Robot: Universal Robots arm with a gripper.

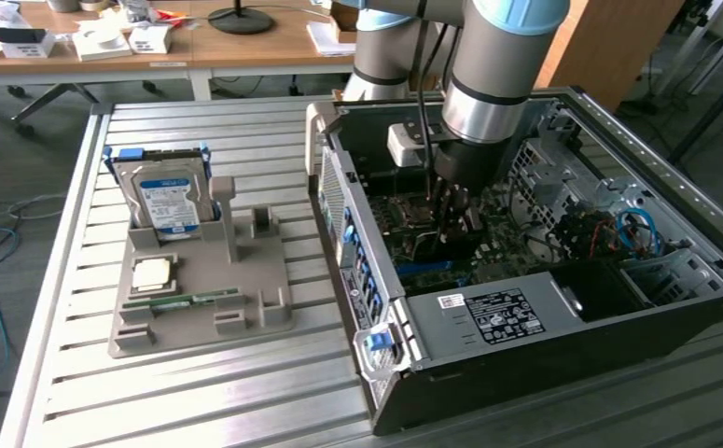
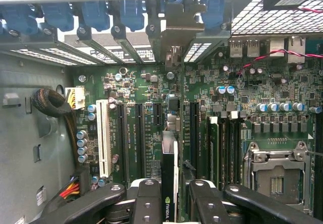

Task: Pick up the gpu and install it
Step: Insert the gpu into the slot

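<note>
The gpu (image 2: pixel 169 163) stands edge-on between my fingers (image 2: pixel 147 196), a thin dark card with a logo on its upper edge. Its silver end bracket (image 2: pixel 174 30) reaches the rear slot openings of the case. My gripper (image 2: pixel 169 196) is shut on the card, holding it upright over the black expansion slots of the green motherboard (image 2: pixel 252 90). In the exterior view the arm reaches straight down into the open computer case (image 1: pixel 374 373), with the gripper (image 1: pixel 449 207) low over the board.
A white slot (image 2: pixel 103 138) and black slots lie beside the card, and a CPU socket (image 2: pixel 277 176) is further off. A cable bundle (image 2: pixel 53 103) hangs by the case wall. Outside, a grey holder (image 1: pixel 249 322) carries a hard drive (image 1: pixel 168 196), a processor (image 1: pixel 152 273) and a memory stick (image 1: pixel 185 301).
</note>
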